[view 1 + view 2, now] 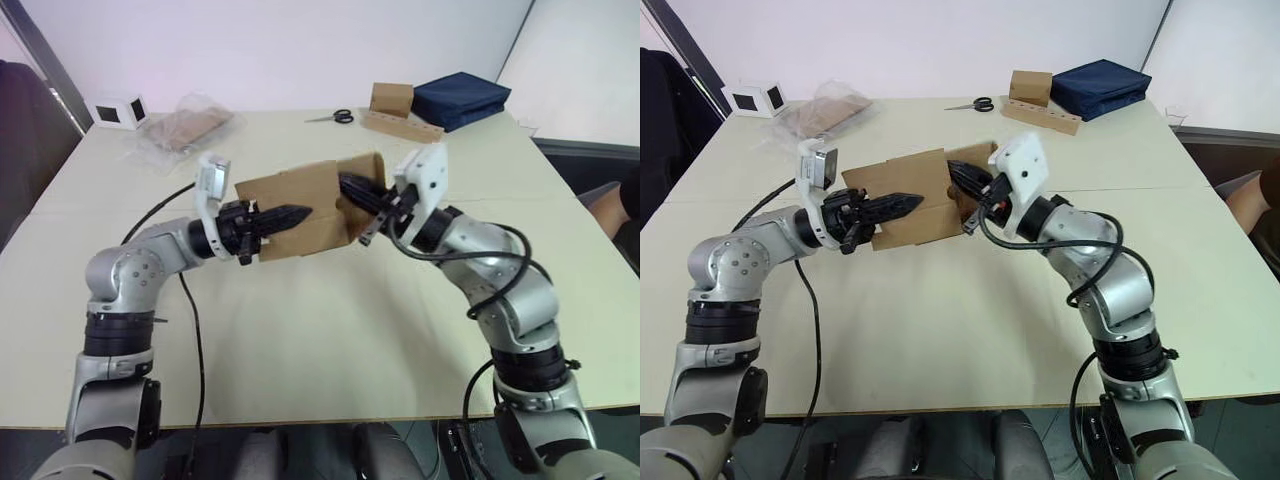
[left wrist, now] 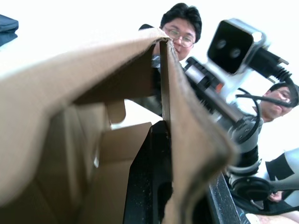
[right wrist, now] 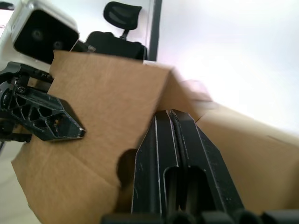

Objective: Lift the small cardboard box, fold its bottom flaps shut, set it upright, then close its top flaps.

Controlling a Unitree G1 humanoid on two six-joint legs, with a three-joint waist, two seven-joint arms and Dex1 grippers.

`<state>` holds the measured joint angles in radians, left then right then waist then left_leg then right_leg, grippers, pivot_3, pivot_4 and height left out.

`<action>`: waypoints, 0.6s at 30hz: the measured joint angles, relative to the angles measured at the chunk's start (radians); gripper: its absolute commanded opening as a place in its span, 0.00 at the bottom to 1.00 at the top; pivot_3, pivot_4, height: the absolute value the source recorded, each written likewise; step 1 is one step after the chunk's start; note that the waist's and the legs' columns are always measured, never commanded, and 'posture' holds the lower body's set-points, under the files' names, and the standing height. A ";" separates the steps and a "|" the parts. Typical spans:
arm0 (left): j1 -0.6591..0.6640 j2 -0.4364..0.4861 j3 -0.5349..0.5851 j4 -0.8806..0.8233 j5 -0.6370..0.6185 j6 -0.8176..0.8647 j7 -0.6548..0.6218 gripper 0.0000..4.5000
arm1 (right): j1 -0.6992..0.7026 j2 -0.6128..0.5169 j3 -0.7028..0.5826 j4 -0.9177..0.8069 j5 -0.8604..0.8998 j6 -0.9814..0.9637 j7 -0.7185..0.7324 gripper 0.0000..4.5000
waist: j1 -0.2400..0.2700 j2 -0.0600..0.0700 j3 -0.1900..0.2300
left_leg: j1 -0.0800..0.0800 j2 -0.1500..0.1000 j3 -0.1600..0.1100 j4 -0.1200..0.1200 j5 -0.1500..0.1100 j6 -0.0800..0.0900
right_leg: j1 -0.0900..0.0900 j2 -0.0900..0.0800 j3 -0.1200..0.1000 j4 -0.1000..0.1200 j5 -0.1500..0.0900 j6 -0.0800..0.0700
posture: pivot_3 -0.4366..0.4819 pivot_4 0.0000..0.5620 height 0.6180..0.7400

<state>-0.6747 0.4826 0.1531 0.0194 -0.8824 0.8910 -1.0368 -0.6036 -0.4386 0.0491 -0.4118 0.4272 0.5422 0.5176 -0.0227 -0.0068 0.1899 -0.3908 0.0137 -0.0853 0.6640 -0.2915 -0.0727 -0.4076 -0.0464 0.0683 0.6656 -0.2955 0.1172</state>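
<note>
The small cardboard box (image 1: 300, 205) hangs in the air over the middle of the table (image 1: 320, 340), tilted on its side with flaps loose. My left gripper (image 1: 290, 215) holds it from the left. In the left wrist view one black finger (image 2: 149, 182) lies inside a box wall (image 2: 187, 130) and the other outside it. My right gripper (image 1: 350, 186) comes in from the right with its fingers (image 3: 180, 154) pressed together against the cardboard (image 3: 103, 107) at the box's open end. Nothing lies between them.
At the far edge sit another small brown box (image 1: 391, 98), a navy bag (image 1: 462, 98), a long cardboard strip (image 1: 402, 125) and scissors (image 1: 333, 117). A plastic bag (image 1: 185, 125) and a white device (image 1: 120, 110) lie far left. Two people (image 2: 180, 30) show behind.
</note>
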 measured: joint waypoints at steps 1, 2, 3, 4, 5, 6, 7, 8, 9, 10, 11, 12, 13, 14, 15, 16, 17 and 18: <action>0.000 0.001 0.002 0.002 -0.001 0.000 0.004 0.00 | 0.003 -0.016 -0.011 -0.011 0.010 0.009 0.006 0.00 | 0.000 0.000 0.000 | 0.000 0.000 0.000 0.000 0.000 0.000 | 0.000 0.000 0.000 0.000 0.000 0.000 | 0.48 0.27 1.00; -0.001 0.002 0.008 0.005 -0.002 0.000 0.009 0.00 | 0.010 -0.034 -0.026 -0.027 0.018 0.018 0.015 0.00 | 0.001 0.000 0.000 | 0.000 0.000 0.000 0.000 0.000 0.000 | 0.000 0.000 0.000 0.000 0.000 0.000 | 0.48 0.27 1.00; -0.001 0.006 0.019 0.007 -0.003 0.000 0.013 0.00 | 0.016 -0.049 -0.036 -0.036 0.024 0.023 0.021 0.00 | 0.001 0.000 0.000 | 0.000 0.000 0.000 0.000 0.000 0.000 | 0.000 0.000 0.000 0.000 0.000 0.000 | 0.48 0.27 1.00; -0.001 0.011 0.027 0.009 -0.003 0.000 0.017 0.00 | 0.021 -0.057 -0.049 -0.043 0.031 0.031 0.025 0.00 | 0.000 0.000 0.000 | 0.000 0.000 0.000 0.000 0.000 0.000 | 0.000 0.000 0.000 0.000 0.000 0.000 | 0.48 0.27 1.00; -0.003 0.011 0.030 0.008 -0.003 0.000 0.018 0.00 | 0.026 -0.066 -0.060 -0.049 0.036 0.039 0.029 0.00 | 0.001 0.000 0.000 | 0.000 0.000 0.000 0.000 0.000 0.000 | 0.000 0.000 0.000 0.000 0.000 0.000 | 0.48 0.27 1.00; -0.005 0.011 0.030 0.008 -0.004 0.001 0.020 0.00 | 0.031 -0.078 -0.070 -0.055 0.044 0.047 0.031 0.00 | 0.001 0.000 0.000 | 0.000 0.000 0.000 0.000 0.000 0.000 | 0.000 0.000 0.000 0.000 0.000 0.000 | 0.48 0.27 1.00; -0.005 0.011 0.032 0.008 -0.009 0.002 0.025 0.00 | 0.039 -0.093 -0.083 -0.066 0.055 0.058 0.033 0.00 | 0.001 0.000 0.000 | 0.000 0.000 0.000 0.000 0.000 0.000 | 0.000 0.000 0.000 0.000 0.000 0.000 | 0.48 0.27 1.00; -0.005 0.011 0.036 0.008 -0.014 0.003 0.029 0.00 | 0.045 -0.098 -0.100 -0.069 0.061 0.065 0.034 0.00 | 0.001 0.000 0.000 | 0.000 0.000 0.000 0.000 0.000 0.000 | 0.000 0.000 0.000 0.000 0.000 0.000 | 0.48 0.27 1.00; -0.007 0.011 0.040 0.008 -0.021 0.006 0.035 0.00 | 0.057 -0.106 -0.119 -0.079 0.072 0.075 0.033 0.00 | 0.001 0.000 0.000 | 0.000 0.000 0.000 0.000 0.000 0.000 | 0.000 0.000 0.000 0.000 0.000 0.000 | 0.48 0.27 1.00; -0.008 0.010 0.047 0.007 -0.031 0.013 0.041 0.00 | 0.087 -0.124 -0.145 -0.099 0.087 0.088 0.032 0.00 | 0.003 0.000 0.000 | 0.000 0.000 0.000 0.000 0.000 0.000 | 0.000 0.000 0.000 0.000 0.000 0.000 | 0.48 0.27 1.00; -0.008 0.010 0.060 0.007 -0.043 0.016 0.048 0.00 | 0.123 -0.135 -0.167 -0.117 0.095 0.097 0.031 0.00 | 0.005 0.000 0.000 | 0.000 0.000 -0.001 0.000 0.000 0.000 | 0.000 0.000 0.000 -0.001 0.000 0.000 | 0.48 0.27 1.00; -0.008 0.011 0.071 0.007 -0.047 0.017 0.053 0.00 | 0.151 -0.137 -0.178 -0.126 0.099 0.104 0.030 0.00 | 0.004 0.000 0.000 | 0.000 0.000 0.000 0.000 0.000 0.000 | 0.000 0.000 0.000 -0.001 0.000 0.000 | 0.48 0.27 1.00; -0.010 0.011 0.078 0.006 -0.055 0.019 0.063 0.00 | 0.196 -0.137 -0.182 -0.137 0.100 0.108 0.025 0.00 | 0.004 0.000 0.000 | 0.000 0.000 0.000 0.000 0.000 0.000 | 0.000 0.000 0.000 0.000 0.000 0.000 | 0.48 0.27 1.00; -0.011 0.011 0.079 0.005 -0.066 0.022 0.067 0.00 | 0.225 -0.135 -0.178 -0.142 0.100 0.109 0.022 0.00 | 0.003 0.000 0.000 | 0.000 0.000 0.000 0.000 0.000 0.000 | 0.000 0.000 0.000 0.000 0.000 0.000 | 0.48 0.27 1.00; -0.011 0.008 0.079 0.003 -0.073 0.025 0.075 0.00 | 0.252 -0.129 -0.176 -0.151 0.099 0.108 0.015 0.00 | 0.003 0.000 0.000 | 0.000 0.000 0.000 0.000 0.000 0.000 | 0.000 0.000 0.000 0.000 0.000 0.000 | 0.48 0.27 1.00; -0.011 0.007 0.079 -0.002 -0.083 0.031 0.082 0.00 | 0.280 -0.119 -0.171 -0.159 0.098 0.107 0.007 0.00 | 0.002 0.000 0.000 | 0.000 0.000 0.000 0.000 0.000 0.000 | 0.000 0.000 0.000 0.000 0.000 0.000 | 0.48 0.27 1.00; -0.011 0.007 0.079 -0.006 -0.091 0.037 0.087 0.00 | 0.298 -0.105 -0.163 -0.160 0.096 0.107 -0.002 0.00 | 0.000 0.000 0.000 | 0.000 0.000 0.000 0.000 0.000 0.000 | 0.000 0.000 0.000 0.000 0.000 0.000 | 0.48 0.27 1.00; -0.012 0.006 0.079 -0.012 -0.095 0.041 0.093 0.00 | 0.305 -0.096 -0.152 -0.160 0.092 0.104 -0.009 0.00 | -0.002 0.000 0.000 | 0.000 0.000 0.000 0.000 0.000 0.000 | 0.000 0.000 0.000 0.000 0.000 0.000 | 0.48 0.27 1.00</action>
<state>-0.6865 0.4885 0.2322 0.0079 -0.9775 0.9317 -0.9440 -0.2986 -0.5346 -0.1030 -0.5719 0.5188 0.6466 0.5086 -0.0251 -0.0069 0.1901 -0.3908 0.0137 -0.0852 0.6637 -0.2917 -0.0724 -0.4076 -0.0461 0.0686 0.6657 -0.2955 0.1172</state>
